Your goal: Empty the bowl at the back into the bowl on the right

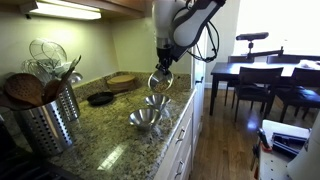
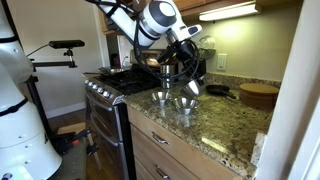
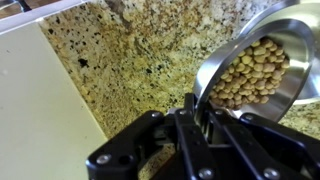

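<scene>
**Bowl lifted and tipped, beans not yet poured**

The gripper (image 3: 203, 112) is closed narrowly on the rim of the steel bowl (image 3: 298, 35), which is held in the air just in front of the fingers. In the wrist view the bowl is seen full of beans (image 3: 248, 72), so the emptying is judged as not done; only the lifting is finished.

In an exterior view the held bowl (image 1: 160, 80) hangs under the gripper, above the counter (image 1: 105, 135). A second bowl (image 1: 155, 101) stands almost directly below the gripper, and a third bowl (image 1: 145, 119) just beside that one. Which of them must receive the beans cannot be told.

The held bowl is tilted, with its mouth turned sideways toward the gripper. Being round, it has no long axis.
</scene>
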